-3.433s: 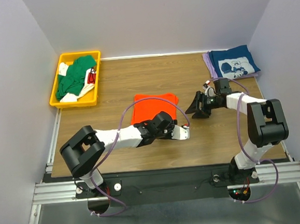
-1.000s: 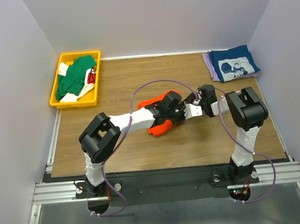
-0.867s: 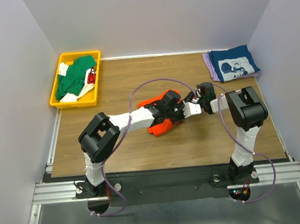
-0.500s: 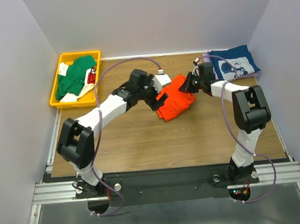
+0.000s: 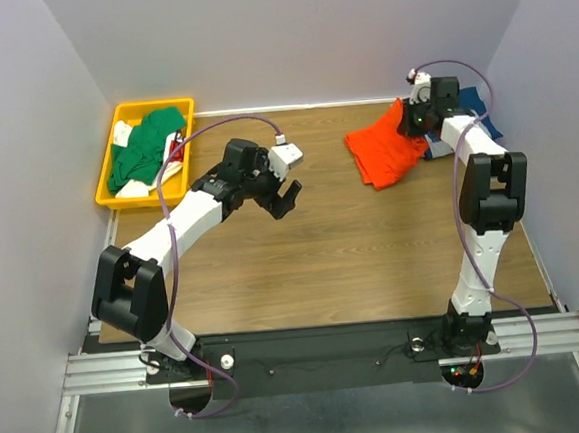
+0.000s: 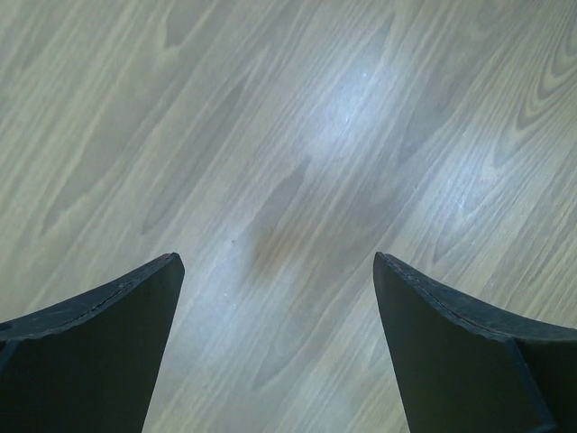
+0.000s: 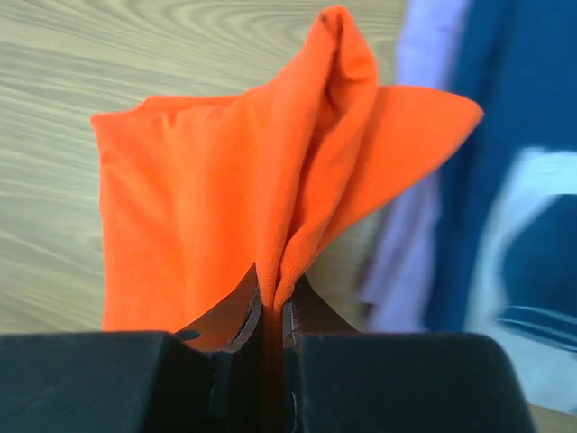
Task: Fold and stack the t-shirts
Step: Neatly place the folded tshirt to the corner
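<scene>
Right claw (image 7: 270, 302) clamped on the orange t-shirt (image 5: 385, 149) at its far-right edge (cloth spreads left of it). Left claw (image 5: 286, 195) gapes over bare worktop (image 6: 297, 135), well apart.

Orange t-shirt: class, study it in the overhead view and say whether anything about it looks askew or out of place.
Yes. The orange t-shirt is bunched and crooked. It is pinched at one edge in the right hand and sits beside the navy t-shirt, not squarely on it.
</scene>
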`<act>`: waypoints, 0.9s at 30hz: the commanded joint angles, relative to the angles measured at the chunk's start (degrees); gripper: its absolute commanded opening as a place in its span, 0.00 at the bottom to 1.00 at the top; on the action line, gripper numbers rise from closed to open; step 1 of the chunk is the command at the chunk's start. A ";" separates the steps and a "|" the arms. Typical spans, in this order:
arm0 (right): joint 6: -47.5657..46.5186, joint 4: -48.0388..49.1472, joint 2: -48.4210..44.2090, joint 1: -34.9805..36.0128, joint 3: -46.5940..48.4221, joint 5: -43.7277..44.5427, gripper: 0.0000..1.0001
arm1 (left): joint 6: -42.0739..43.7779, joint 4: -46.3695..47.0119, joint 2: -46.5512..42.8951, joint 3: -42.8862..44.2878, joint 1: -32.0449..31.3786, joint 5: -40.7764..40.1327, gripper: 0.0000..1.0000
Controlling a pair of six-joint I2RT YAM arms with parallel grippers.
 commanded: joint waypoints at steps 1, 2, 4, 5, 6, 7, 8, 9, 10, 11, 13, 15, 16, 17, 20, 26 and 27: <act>-9.44 -3.60 2.36 -1.43 9.04 -0.47 0.01 | -1.47 0.13 -3.17 -1.74 0.27 0.77 0.98; -10.15 -3.87 3.24 -2.04 10.88 0.05 0.01 | -1.56 0.21 -3.17 -2.09 0.27 0.85 0.98; -10.68 -4.84 5.34 -2.92 15.81 0.76 0.01 | -2.00 0.48 -3.34 -2.44 0.27 0.77 0.99; -11.12 -5.27 5.96 -3.19 17.30 1.11 0.00 | -2.00 0.65 -3.52 -2.79 0.36 0.94 0.99; -11.38 -5.37 6.49 -3.45 20.10 1.29 0.01 | -2.00 0.65 -3.69 -2.88 0.36 0.94 0.98; -11.99 -5.63 7.63 -3.89 22.39 1.81 0.01 | -2.00 0.74 -3.87 -3.14 0.36 0.94 0.99; -12.35 -5.63 7.99 -4.07 22.42 2.16 0.01 | -1.91 0.74 -3.87 -3.32 0.36 0.94 0.99; -12.53 -5.80 8.51 -4.24 24.50 2.34 0.01 | -1.91 0.83 -4.05 -3.32 0.36 1.03 0.99; -12.61 -5.81 8.95 -4.59 25.40 2.60 0.01 | -1.83 0.74 -3.96 -3.49 0.36 0.94 0.98; -13.05 -5.98 9.57 -4.77 26.19 2.78 0.00 | -1.82 0.65 -4.05 -3.58 0.36 0.94 0.99; -13.40 -6.16 9.92 -4.86 27.16 3.22 0.00 | -1.82 0.65 -4.13 -3.67 0.45 0.85 0.99; -13.67 -6.16 9.66 -5.30 27.69 4.01 0.01 | -1.82 0.65 -4.14 -3.76 0.45 0.77 0.99; -13.50 -6.16 9.57 -5.38 27.95 4.19 0.01 | -1.91 0.74 -4.22 -3.85 0.45 0.59 0.98; -13.41 -6.24 9.40 -5.91 28.13 4.36 0.01 | -2.00 0.74 -4.14 -3.85 0.53 0.50 0.98; -13.58 -6.42 8.70 -7.05 28.83 4.02 0.00 | -2.17 1.09 -3.87 -3.85 0.45 0.06 0.99; -14.02 -7.12 6.85 -8.90 29.18 2.87 0.01 | -2.70 1.44 -2.99 -2.79 0.45 0.50 0.99; -14.02 -7.56 6.59 -9.08 29.45 2.44 0.01 | -2.79 1.44 -2.82 -2.79 0.45 0.50 0.99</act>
